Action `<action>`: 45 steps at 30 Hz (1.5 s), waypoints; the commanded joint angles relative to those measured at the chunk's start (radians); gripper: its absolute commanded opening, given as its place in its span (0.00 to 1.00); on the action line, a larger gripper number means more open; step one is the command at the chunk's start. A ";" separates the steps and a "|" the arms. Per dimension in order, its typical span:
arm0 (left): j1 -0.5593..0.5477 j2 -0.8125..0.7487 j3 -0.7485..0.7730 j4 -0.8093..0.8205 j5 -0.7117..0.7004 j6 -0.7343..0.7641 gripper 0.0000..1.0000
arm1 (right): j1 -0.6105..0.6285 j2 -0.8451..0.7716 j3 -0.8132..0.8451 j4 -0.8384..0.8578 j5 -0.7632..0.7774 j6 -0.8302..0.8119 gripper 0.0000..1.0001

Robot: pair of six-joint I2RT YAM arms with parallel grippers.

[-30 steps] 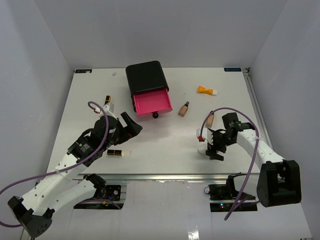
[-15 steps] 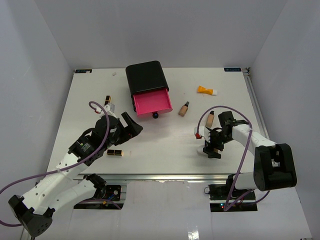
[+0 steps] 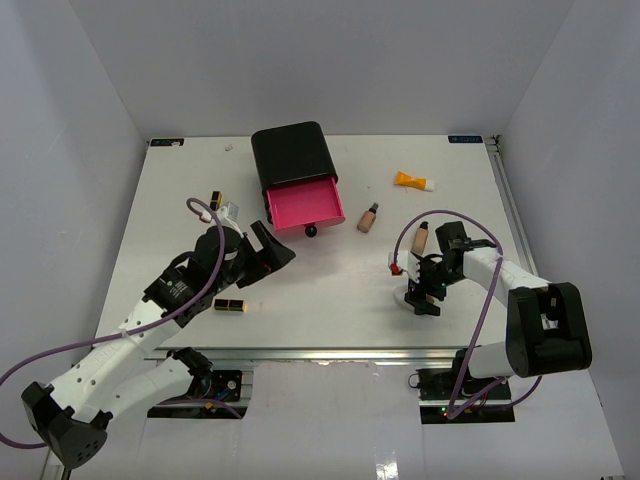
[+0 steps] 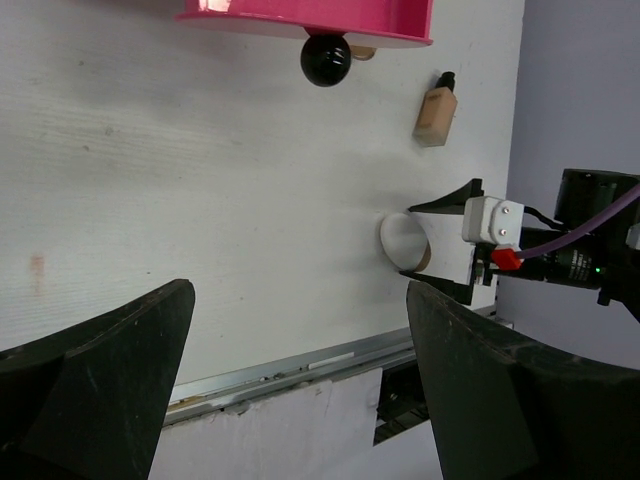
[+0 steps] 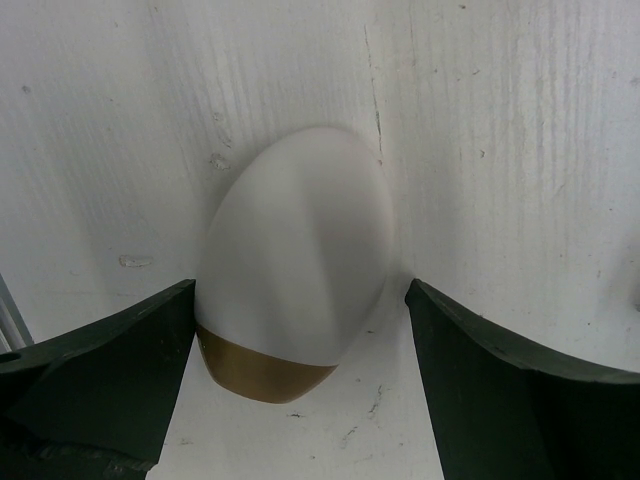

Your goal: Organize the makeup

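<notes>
Currently R gripper straddles egg shape near table front edge — jaws wide, barely clearing it, no grip. L gripper fully open, empty, before pink drawer.

Top external: overhead from behind, whole table. Right wrist: close above the egg shape. Left wrist: low, same egg shape, farther off
</notes>
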 commanded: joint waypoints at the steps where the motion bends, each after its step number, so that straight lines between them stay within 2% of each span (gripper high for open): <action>1: 0.004 0.010 -0.017 0.112 0.108 -0.013 0.98 | 0.005 0.007 -0.027 0.047 -0.013 0.024 0.94; 2: 0.004 0.015 -0.019 0.132 0.138 -0.016 0.98 | 0.006 0.006 -0.032 0.054 -0.013 0.031 0.97; 4: 0.004 0.028 -0.019 0.173 0.172 -0.018 0.98 | 0.007 0.003 -0.038 0.068 -0.015 0.040 0.93; 8: 0.004 0.062 -0.013 0.241 0.246 -0.019 0.98 | 0.007 -0.001 -0.046 0.076 -0.025 0.056 0.76; 11: 0.002 0.095 -0.004 0.299 0.322 -0.018 0.98 | 0.007 -0.016 -0.046 0.075 -0.036 0.078 0.55; 13: 0.002 0.121 -0.002 0.330 0.363 -0.020 0.97 | 0.007 -0.031 -0.042 0.072 -0.048 0.088 0.45; 18: 0.002 0.215 0.013 0.412 0.467 -0.028 0.92 | 0.005 -0.121 0.022 0.005 -0.178 0.115 0.31; 26: -0.011 0.415 0.146 0.450 0.601 -0.013 0.86 | 0.005 -0.226 0.244 -0.025 -0.427 0.259 0.25; 31: -0.026 0.507 0.219 0.473 0.633 -0.001 0.84 | 0.012 -0.254 0.324 0.049 -0.519 0.412 0.22; 37: -0.054 0.603 0.295 0.503 0.652 0.004 0.84 | 0.044 -0.263 0.355 0.115 -0.539 0.514 0.21; 45: -0.075 0.699 0.378 0.521 0.675 0.007 0.81 | 0.076 -0.277 0.354 0.130 -0.527 0.522 0.20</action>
